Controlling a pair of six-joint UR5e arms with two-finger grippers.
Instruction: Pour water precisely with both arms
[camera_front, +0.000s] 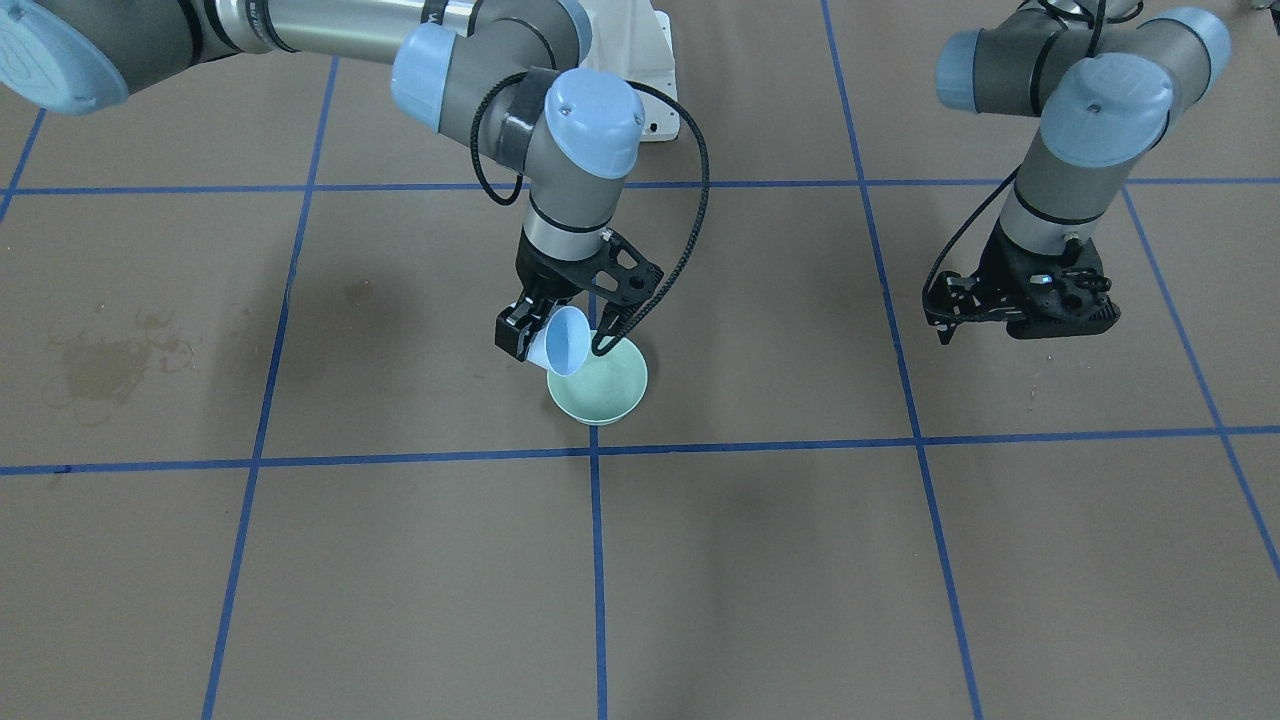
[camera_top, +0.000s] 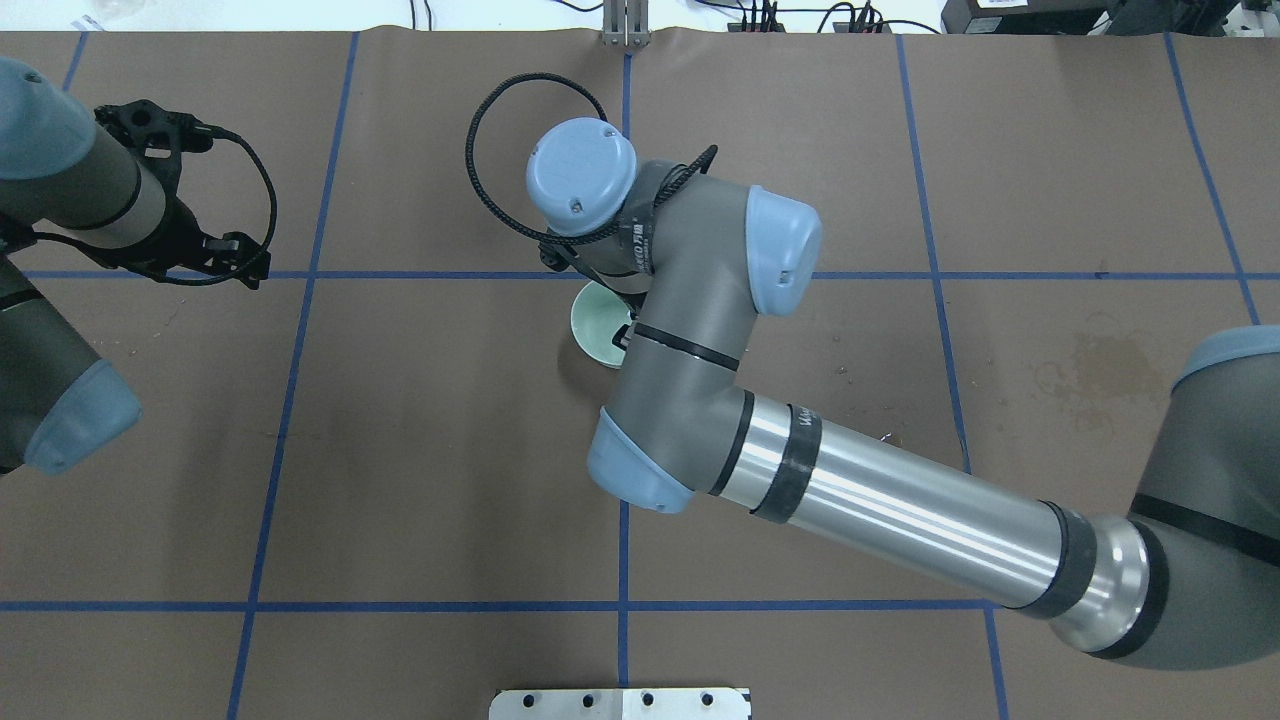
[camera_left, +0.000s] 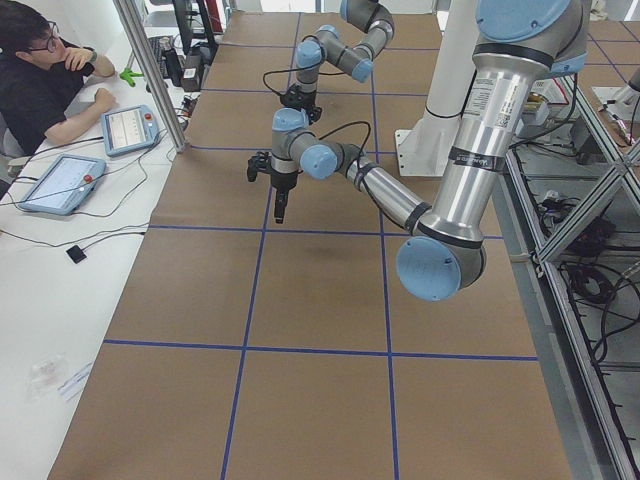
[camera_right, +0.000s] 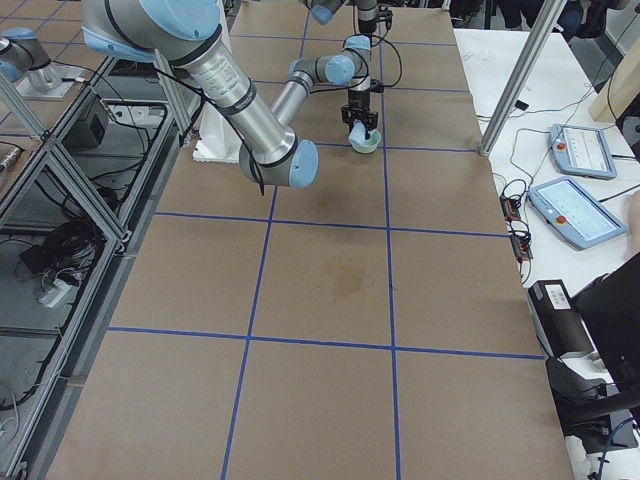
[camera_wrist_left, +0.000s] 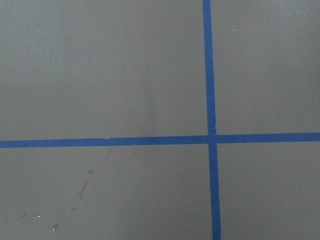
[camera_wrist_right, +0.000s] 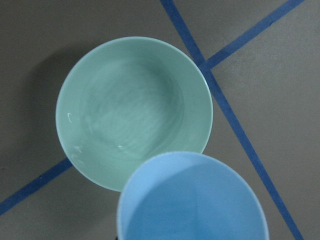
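Note:
My right gripper (camera_front: 558, 345) is shut on a pale blue cup (camera_front: 565, 340) and holds it tilted, mouth to the side, over the rim of a pale green bowl (camera_front: 612, 395). In the right wrist view the cup (camera_wrist_right: 195, 200) overlaps the bowl's rim (camera_wrist_right: 67, 100). Faint ripples and glints in the bowl (camera_wrist_right: 120, 146) look like shallow water. No stream shows. The right arm hides part of the bowl (camera_top: 592, 325) in the overhead view. My left gripper (camera_front: 1050, 315) hangs empty well to the side over bare table; it is open.
Blue tape lines (camera_front: 595, 450) grid the brown table. A dried stain (camera_front: 110, 365) lies on the right arm's side. The white pedestal (camera_front: 645, 60) stands behind the bowl. An operator (camera_left: 40, 70) and tablets (camera_left: 125, 125) are at a side bench.

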